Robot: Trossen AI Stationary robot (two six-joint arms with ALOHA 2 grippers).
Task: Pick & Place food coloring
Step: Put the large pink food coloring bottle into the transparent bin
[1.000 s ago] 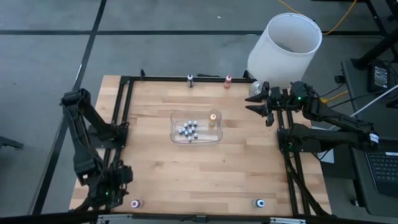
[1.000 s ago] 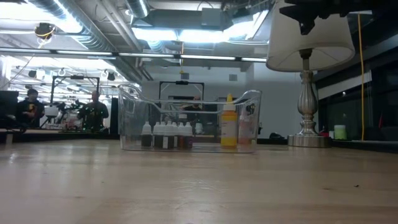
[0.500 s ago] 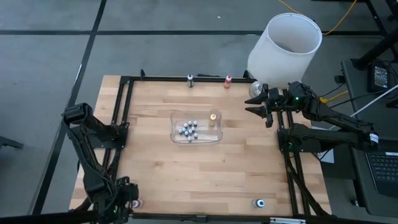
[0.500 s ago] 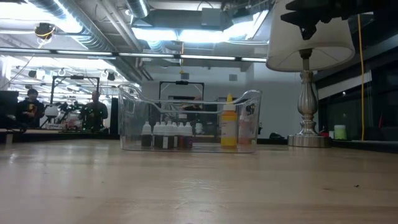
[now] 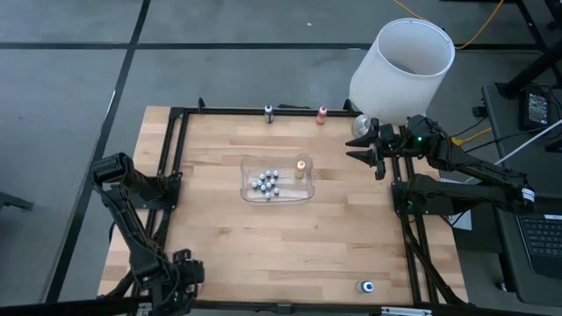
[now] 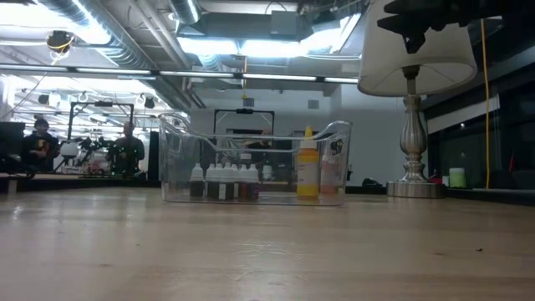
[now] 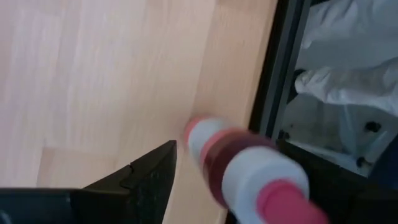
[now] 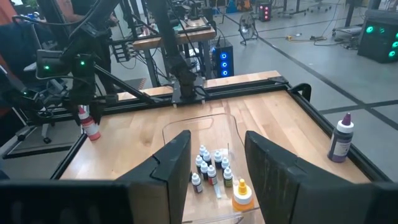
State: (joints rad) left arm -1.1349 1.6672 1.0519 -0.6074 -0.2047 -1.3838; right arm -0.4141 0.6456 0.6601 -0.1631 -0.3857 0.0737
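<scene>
The pink food coloring bottle [image 7: 239, 165] stands at the table's near left corner, hidden under my left gripper [image 5: 183, 279] in the high view. That gripper is open, with one dark finger [image 7: 152, 171] close beside the bottle. In the right wrist view the pink bottle [image 8: 91, 128] shows below it. The yellow-orange bottle [image 5: 301, 165] stands upright in the clear tray [image 5: 309, 195]. At the far edge stand the dark purple bottle [image 5: 269, 111] and the red bottle [image 5: 322, 113]. The blue bottle [image 5: 367, 286] is at the near edge. My right gripper [image 5: 358, 145] hovers open by the right edge. My left gripper comes down on the pink bottle [image 7: 205, 140], which lies between its fingers with a thin gap showing beside the left finger. The second finger is partly hidden behind the bottle, so I cannot tell whether the gripper touches the bottle.
The tray also holds several tiny dark bottles with pale caps [image 6: 224, 180]. A lamp with a white shade [image 5: 402, 66] stands at the far right corner, just behind my right gripper. A black frame [image 5: 176, 158] runs around the wooden table. People [image 6: 125, 146] sit far off in the room.
My left gripper has moved down toward the near edge and a little rightward, onto the pink bottle, which now is covered in the high view. The right arm has kept still.
</scene>
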